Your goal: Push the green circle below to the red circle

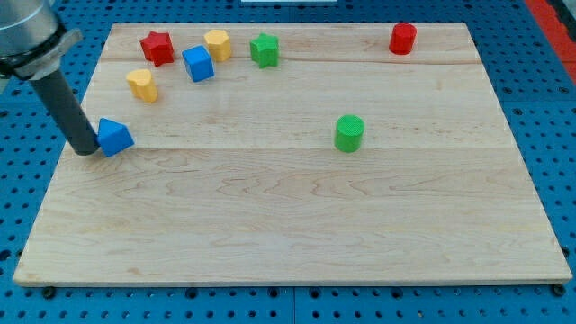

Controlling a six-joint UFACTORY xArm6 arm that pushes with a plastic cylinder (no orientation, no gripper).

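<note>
Camera view: green circle (349,132) far right of my tip (85,149)

We see the wooden counter (297,225) lit brightly and evenly from above, without glare on its grain. The green circle (349,133) casts only a faint, short shadow at its base. Focus is sharp across the counter, and the counter's edges look straight, with no blur.

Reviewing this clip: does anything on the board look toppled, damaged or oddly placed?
Nothing looks damaged or toppled. One oddity: my tip sits against the blue triangle at the view's left edge, far from the green circle and the red circle.
</note>
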